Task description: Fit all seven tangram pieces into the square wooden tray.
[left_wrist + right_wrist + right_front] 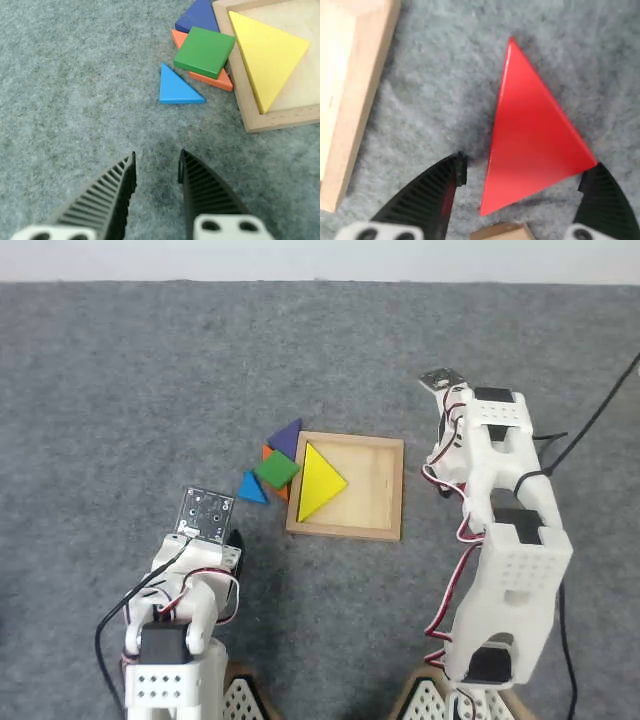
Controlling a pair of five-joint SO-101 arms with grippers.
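Left claw point(157, 160) spread, empty, over carpet point(120, 380). Beside the tray point(385, 490), four loose pieces: blue triangle point(252, 488), green square point(276, 470) atop orange piece point(210, 80), dark blue piece point(287, 437). In tray, one yellow triangle point(320, 480), long edge along left wall, tip pointing right. Right claw point(526, 167) spread astride one red triangle point(530, 125).
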